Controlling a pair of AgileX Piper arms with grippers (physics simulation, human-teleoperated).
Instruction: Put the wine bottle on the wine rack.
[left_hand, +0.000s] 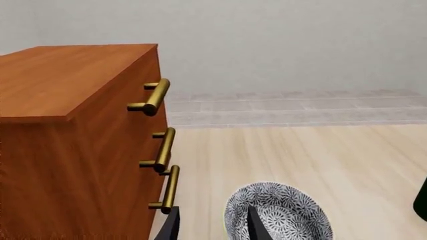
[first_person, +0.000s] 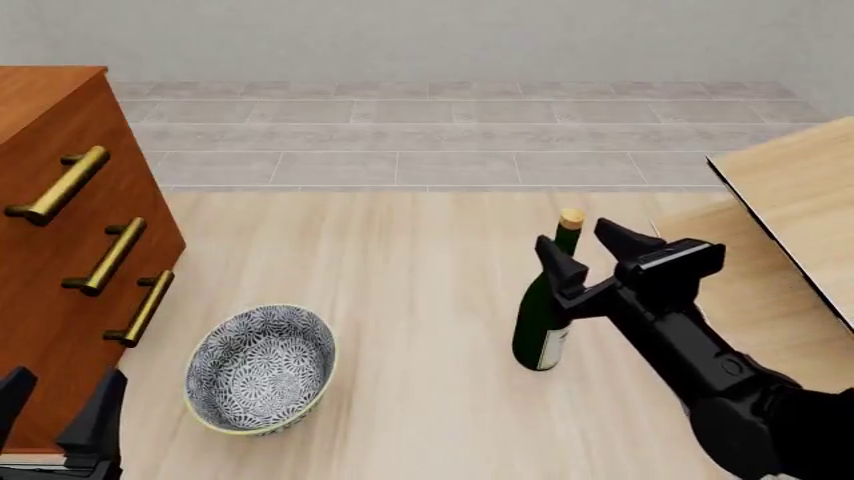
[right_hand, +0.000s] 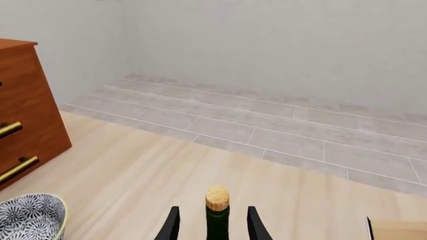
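The wine bottle stands upright mid-table, open wood all round it. The right gripper has its fingers spread wide either side of the neck, not touching. The wine rack sits beyond the bottle, at the table's edge. The left gripper, fingers parted, hangs near the cabinet and bowl, well apart from the bottle.

My right gripper hid part of the bottle's neck. The rack ran off the front view's right edge. Of my left gripper, only the fingertips showed. The cabinet was cropped at left.
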